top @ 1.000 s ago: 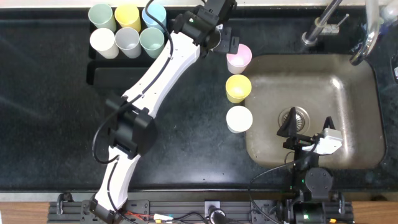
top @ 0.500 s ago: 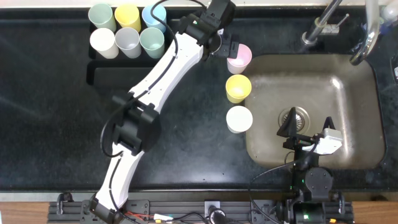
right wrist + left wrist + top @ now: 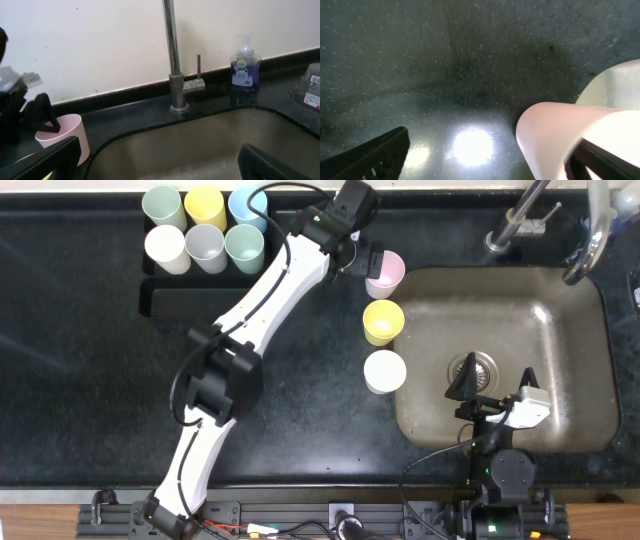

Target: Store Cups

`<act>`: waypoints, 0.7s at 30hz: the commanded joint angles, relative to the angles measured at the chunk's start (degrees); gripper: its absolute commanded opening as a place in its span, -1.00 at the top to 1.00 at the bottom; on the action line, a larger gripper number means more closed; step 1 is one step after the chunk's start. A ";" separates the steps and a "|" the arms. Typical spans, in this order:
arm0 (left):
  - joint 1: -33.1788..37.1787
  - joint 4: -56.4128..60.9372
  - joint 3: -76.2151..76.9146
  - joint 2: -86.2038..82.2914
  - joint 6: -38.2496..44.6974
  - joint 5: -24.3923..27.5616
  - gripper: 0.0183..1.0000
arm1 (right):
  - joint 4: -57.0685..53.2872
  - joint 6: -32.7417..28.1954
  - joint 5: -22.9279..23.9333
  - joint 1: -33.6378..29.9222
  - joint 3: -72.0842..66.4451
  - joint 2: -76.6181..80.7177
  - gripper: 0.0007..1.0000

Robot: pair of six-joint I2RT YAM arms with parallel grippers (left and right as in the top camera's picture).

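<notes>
A pink cup [image 3: 385, 271] stands upright on the black counter at the sink's back left corner, with a yellow cup [image 3: 383, 322] and a white cup [image 3: 384, 371] in a row in front of it. My left gripper [image 3: 366, 257] is open at the pink cup's [image 3: 555, 132] rim. One finger [image 3: 376, 159] is outside the cup, the other [image 3: 602, 162] past its wall. From the right wrist view the pink cup [image 3: 64, 136] has a left finger [image 3: 44, 116] at its rim. My right gripper [image 3: 495, 383] rests open over the sink.
A black tray [image 3: 150, 285] at the back left holds several upright cups. The steel sink [image 3: 560, 310] takes up the right side, with a faucet [image 3: 172, 60] and a soap bottle [image 3: 245, 65] behind it. Bare counter lies left of the cup row.
The left arm has stretched a little farther toward the pink cup and its gripper has edged closer to the rim. The right arm and the cups have not moved.
</notes>
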 commanded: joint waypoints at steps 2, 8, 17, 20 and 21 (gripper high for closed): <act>0.04 0.15 1.66 0.94 0.61 1.14 -0.35 | 0.37 -0.39 -0.17 -0.39 -0.79 -0.63 -1.00; 0.00 1.18 1.66 0.94 0.66 2.51 0.96 | 0.37 -0.39 -0.15 -0.39 -0.79 -0.63 -1.00; 1.57 1.29 1.95 -5.73 0.61 3.08 0.96 | 0.37 -0.39 -0.17 -0.39 -0.79 -0.63 -0.99; 4.42 -2.03 1.95 -10.38 -0.72 2.84 0.96 | 0.37 -0.39 -0.17 -0.39 -0.79 -0.63 -1.00; 6.12 -4.48 1.95 -12.26 -2.27 2.86 0.96 | 0.37 -0.39 -0.17 -0.39 -0.79 -0.63 -0.99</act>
